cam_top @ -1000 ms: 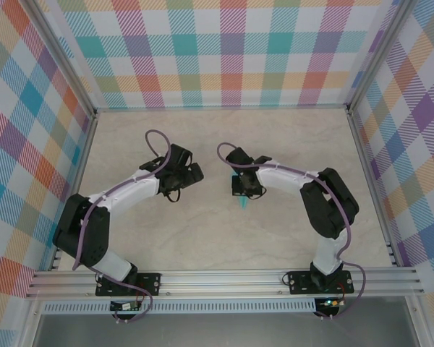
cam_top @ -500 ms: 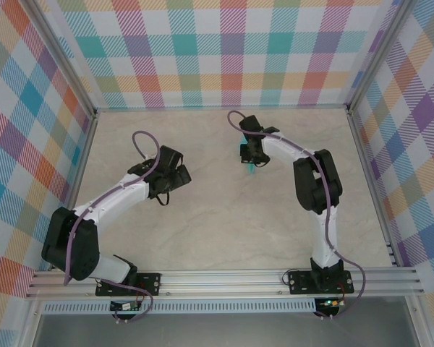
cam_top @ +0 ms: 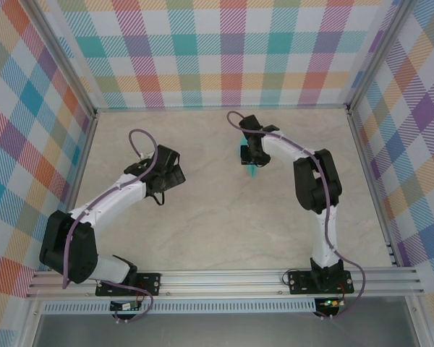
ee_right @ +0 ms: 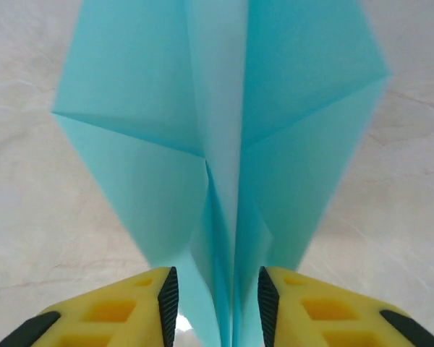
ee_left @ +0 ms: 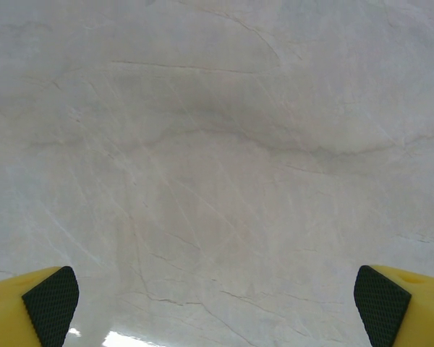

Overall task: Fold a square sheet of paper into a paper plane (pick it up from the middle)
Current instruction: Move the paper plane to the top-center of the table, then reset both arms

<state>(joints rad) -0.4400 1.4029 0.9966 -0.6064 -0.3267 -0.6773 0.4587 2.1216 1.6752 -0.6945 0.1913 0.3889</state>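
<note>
Right gripper [cam_top: 247,155] is the one that matters here: it sits over the far, right-of-centre part of the table [cam_top: 202,224], and the paper plane [cam_top: 253,168] is right at it, a sliver of turquoise poking out on the near side. In the right wrist view the paper plane [ee_right: 224,130] runs straight away from the right gripper [ee_right: 217,307], long axis in line with the jaws' reach, centre crease dead in the middle, wings spreading to either side, and the folded keel down in the slot between the pads [ee_right: 168,300]. The jaws stand narrowly apart around that keel; whether they are pinching it or merely flanking it, I cannot tell. The left gripper [cam_top: 172,170] is well apart to the left, spread wide and holding nothing, and in its own view the left gripper [ee_left: 217,307] looks down on bare pale marbled surface. Plenty of open table nearer in; the checked far wall [cam_top: 224,58] is near, so I would judge there is less room that way.
</note>
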